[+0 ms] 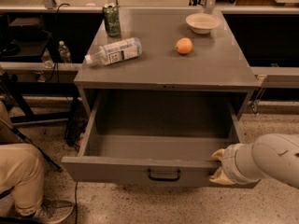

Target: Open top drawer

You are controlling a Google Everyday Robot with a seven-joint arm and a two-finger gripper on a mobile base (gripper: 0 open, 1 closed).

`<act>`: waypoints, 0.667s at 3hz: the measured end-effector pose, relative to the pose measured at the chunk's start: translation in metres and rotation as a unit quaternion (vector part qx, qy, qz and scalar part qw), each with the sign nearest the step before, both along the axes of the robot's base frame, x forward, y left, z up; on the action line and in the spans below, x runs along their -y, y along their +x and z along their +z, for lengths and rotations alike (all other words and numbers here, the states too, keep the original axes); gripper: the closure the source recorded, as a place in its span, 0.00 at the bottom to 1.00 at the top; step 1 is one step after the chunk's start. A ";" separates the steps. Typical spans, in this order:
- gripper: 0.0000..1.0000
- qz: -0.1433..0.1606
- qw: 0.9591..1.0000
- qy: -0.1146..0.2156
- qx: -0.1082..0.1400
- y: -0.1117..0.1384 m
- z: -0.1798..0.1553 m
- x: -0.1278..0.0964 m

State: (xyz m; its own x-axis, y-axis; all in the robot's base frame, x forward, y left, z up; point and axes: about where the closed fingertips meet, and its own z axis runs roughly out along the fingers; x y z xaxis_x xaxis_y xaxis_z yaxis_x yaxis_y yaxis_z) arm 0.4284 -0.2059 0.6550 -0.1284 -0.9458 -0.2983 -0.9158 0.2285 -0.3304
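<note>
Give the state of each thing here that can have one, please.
top drawer: open, pulled far out
tool: at the right end of the drawer front
bottle: lying on its side, capped
can: upright
bowl: upright
orange: whole, resting on the cabinet top

The top drawer [117, 170] is matt metal, the gripper [218, 167] at its front's right end smooth plastic.
</note>
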 end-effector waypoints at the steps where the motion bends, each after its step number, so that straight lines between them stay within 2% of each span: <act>1: 0.55 0.004 1.000 -0.003 0.009 0.004 0.012 0.007; 2: 0.31 0.005 1.000 -0.003 0.010 0.004 0.011 0.007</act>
State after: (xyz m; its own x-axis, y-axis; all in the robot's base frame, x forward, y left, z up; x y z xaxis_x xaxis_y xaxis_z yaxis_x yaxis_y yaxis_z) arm 0.4321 -0.2132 0.6661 -0.1139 -0.9486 -0.2953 -0.9112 0.2182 -0.3494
